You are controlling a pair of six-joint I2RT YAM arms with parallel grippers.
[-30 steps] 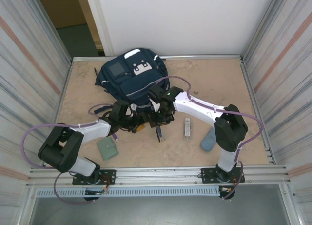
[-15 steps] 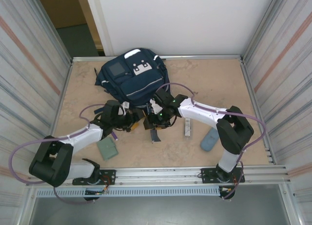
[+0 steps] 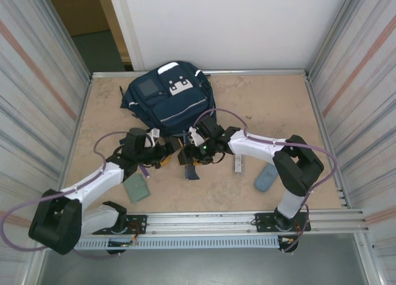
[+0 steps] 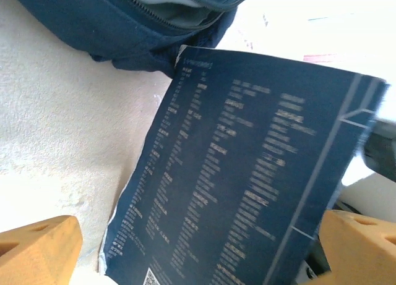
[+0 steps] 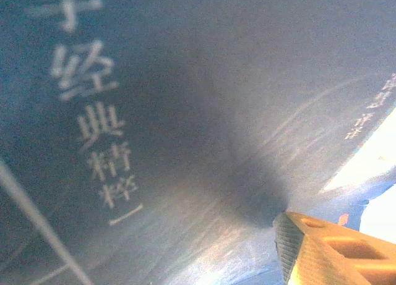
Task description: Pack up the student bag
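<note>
1. Tan, speckled board (image 3: 278, 106) is serving as the tabletop. A thin metal rim is framing it, and a slotted aluminium rail (image 3: 204, 220) is running along the near edge.
2. Ribbed metal panels (image 3: 31, 99) are closing in both sides, and a plain white wall (image 3: 235, 25) is standing behind.
3. The student bag (image 3: 170, 102) is lying at the far left-centre of the board, close to the back rim. In the left wrist view its zip (image 4: 167, 7) is gaping.
4. A dark-blue book (image 3: 191, 169) is sitting just in front of the bag, between the two grippers, with white print covering its face (image 4: 247, 174).
5. The left gripper (image 3: 162, 154) is holding its orange fingers (image 4: 37, 248) wide apart, the left one standing clear of the cover.
6. The right gripper (image 3: 194, 153) is crowding the book. One orange finger (image 5: 334, 248) is showing beside the cover (image 5: 154, 112), and I cannot tell how its jaws are standing.
7. A greenish flat pad (image 3: 136, 188), a small grey bar (image 3: 237, 161) and a grey-blue pouch (image 3: 265, 177) are lying nearer the rail.
</note>
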